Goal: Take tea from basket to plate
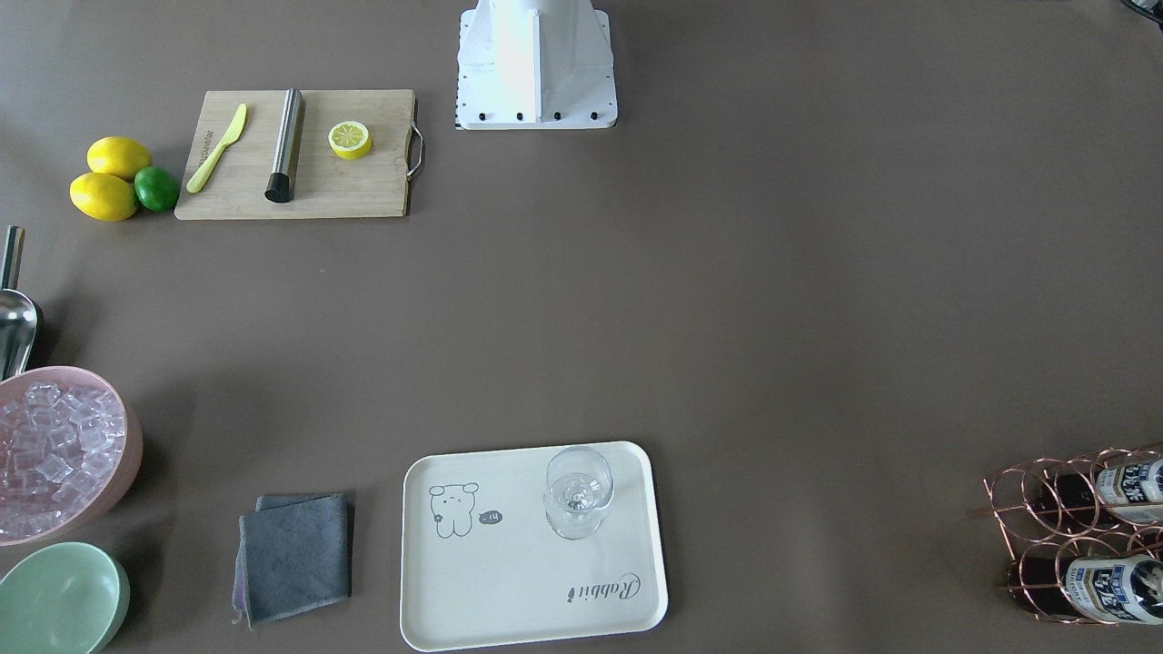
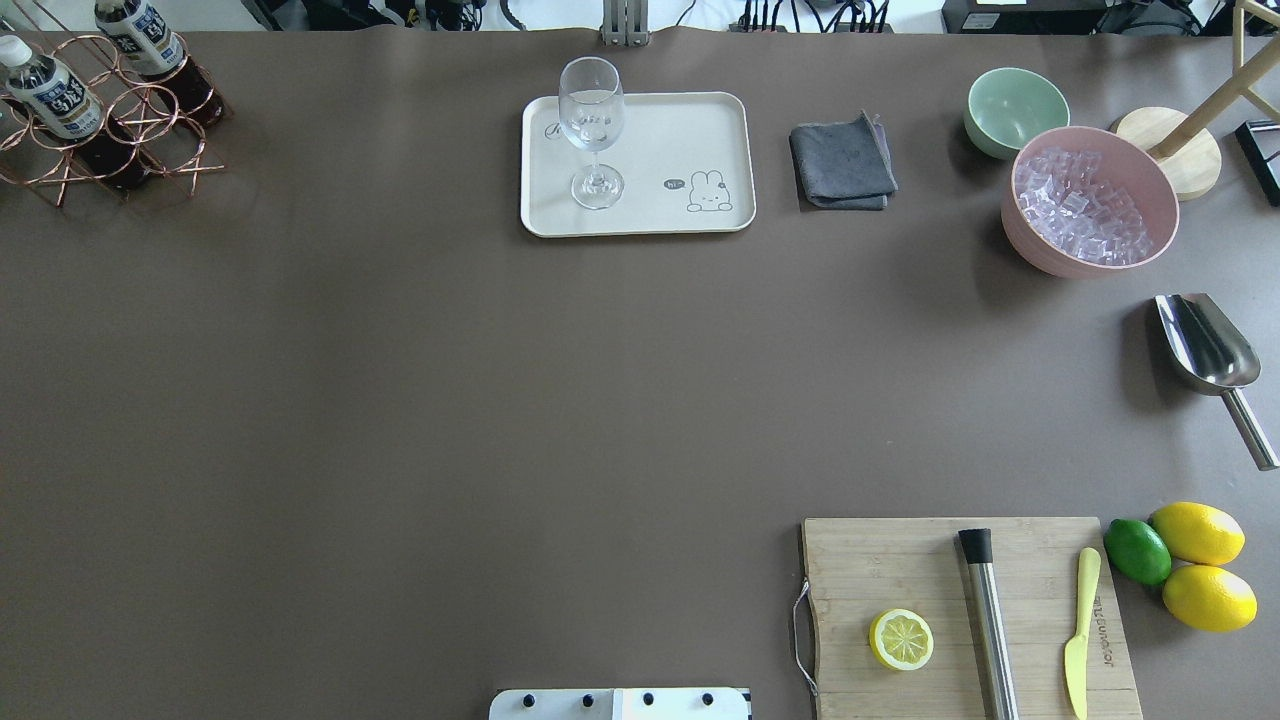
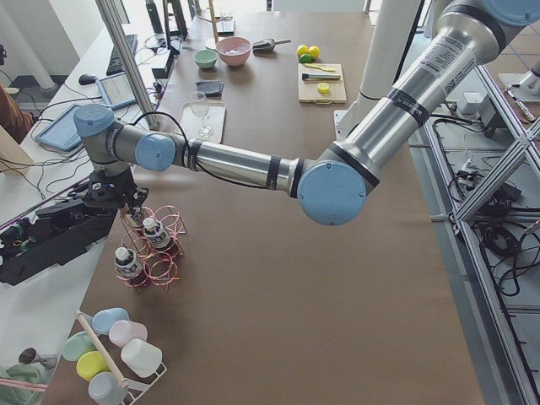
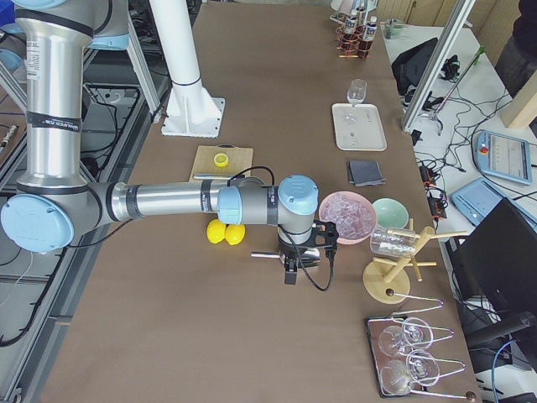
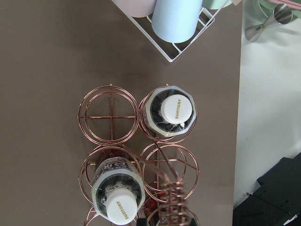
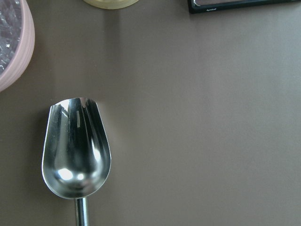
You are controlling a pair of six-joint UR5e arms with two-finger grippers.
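The copper wire basket (image 2: 150, 110) stands at the table's far left corner, and two tea bottles (image 2: 55, 88) (image 2: 140, 30) show in its cells. In the left wrist view the white caps (image 5: 177, 109) (image 5: 120, 207) lie straight below the camera, beside an empty ring (image 5: 110, 117). My left gripper (image 3: 121, 205) hangs just above the basket; it is half open and closing. The cream plate (image 2: 690, 130) lies at the far middle with a stemmed glass (image 2: 592, 130) on it. My right gripper (image 4: 289, 273) hovers over a steel scoop (image 6: 76, 148); I cannot tell its state.
A pink bowl of ice (image 2: 1090, 205), a green bowl (image 2: 1015, 108) and a grey cloth (image 2: 842, 160) lie right of the plate. A cutting board (image 2: 900, 570) with a lemon half, lemons and a lime sit near right. A white rack of cups (image 5: 176, 23) stands next to the basket.
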